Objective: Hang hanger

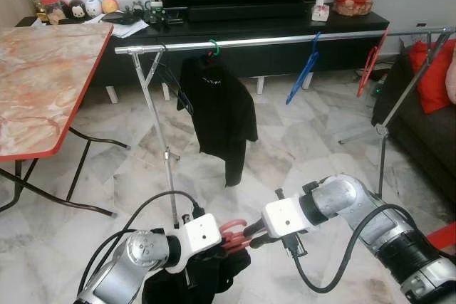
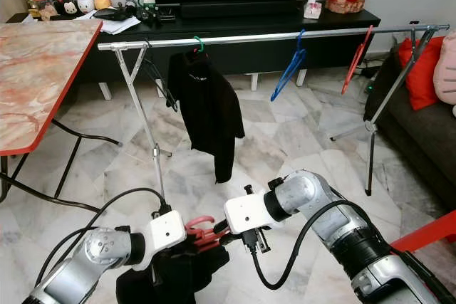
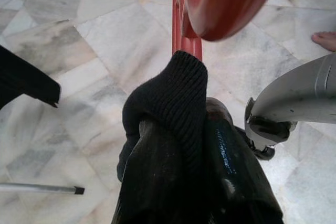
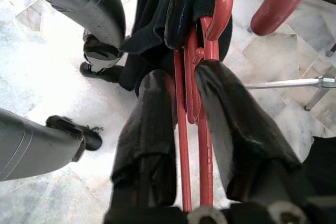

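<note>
Below the long silver clothes rail (image 1: pixel 271 39), we see both arms bent inward: left gripper (image 1: pixel 229 241) and right gripper (image 4: pixel 185 100) clamp the red plastic hanger (image 2: pixel 201 232) carrying black knit garment (image 2: pixel 174 275).

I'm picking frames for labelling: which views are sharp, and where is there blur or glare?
Head views: evenly lit and sharp, mild sheen on the marble floor. Left wrist view: red hanger and black garment soft, too close. Right wrist view: fingers slightly soft, glossy highlights.

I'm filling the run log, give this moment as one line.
left gripper: shut on red hanger with black garment | right gripper: shut on same hanger | rail: not reached
</note>
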{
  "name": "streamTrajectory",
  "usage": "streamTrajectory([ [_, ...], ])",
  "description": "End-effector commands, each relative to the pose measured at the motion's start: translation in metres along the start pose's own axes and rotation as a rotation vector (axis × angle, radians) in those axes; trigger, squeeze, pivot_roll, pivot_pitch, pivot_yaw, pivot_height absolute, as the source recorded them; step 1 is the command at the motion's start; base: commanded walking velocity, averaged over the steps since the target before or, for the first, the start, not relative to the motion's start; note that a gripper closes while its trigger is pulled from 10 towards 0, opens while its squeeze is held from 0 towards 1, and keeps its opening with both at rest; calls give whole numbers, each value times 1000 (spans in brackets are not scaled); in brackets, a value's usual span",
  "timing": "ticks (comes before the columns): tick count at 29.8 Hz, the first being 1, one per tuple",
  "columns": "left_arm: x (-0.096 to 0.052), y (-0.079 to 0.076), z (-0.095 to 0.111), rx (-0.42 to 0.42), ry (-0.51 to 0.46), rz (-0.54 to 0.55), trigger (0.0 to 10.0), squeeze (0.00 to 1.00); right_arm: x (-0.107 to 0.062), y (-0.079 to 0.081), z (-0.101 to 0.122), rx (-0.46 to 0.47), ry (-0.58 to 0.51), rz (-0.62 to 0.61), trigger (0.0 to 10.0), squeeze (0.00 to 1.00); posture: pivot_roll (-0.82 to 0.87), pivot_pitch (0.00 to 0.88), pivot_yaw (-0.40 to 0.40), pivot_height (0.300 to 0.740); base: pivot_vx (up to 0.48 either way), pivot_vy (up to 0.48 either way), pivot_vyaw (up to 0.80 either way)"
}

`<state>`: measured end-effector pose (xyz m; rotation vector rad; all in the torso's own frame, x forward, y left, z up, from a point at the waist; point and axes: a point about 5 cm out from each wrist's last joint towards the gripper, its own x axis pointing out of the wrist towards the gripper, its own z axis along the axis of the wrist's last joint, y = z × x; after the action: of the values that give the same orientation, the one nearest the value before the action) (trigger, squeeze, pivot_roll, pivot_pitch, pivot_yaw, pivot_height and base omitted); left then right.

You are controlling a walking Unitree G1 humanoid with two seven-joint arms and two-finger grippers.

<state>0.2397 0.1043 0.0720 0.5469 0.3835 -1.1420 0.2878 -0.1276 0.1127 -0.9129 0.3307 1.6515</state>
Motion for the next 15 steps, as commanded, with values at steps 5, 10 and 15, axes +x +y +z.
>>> streamTrajectory([
  [5, 0, 1, 12, 40, -22, -5, 10000, 0, 0, 1, -4, 5, 21, -1, 10000, 1000, -53, 0, -14, 740, 0, 0, 0],
  [10, 0, 1, 12, 40, -21, -2, 10000, 0, -2, -1, -7, 7, 41, -18, 10000, 1000, -51, 0, -17, 740, 0, 0, 0],
  [15, -2, 2, 12, 38, -18, 2, 10000, 0, -11, -8, -12, 23, 70, -87, 10000, 0, -52, 0, -18, 740, 0, 0, 0],
])
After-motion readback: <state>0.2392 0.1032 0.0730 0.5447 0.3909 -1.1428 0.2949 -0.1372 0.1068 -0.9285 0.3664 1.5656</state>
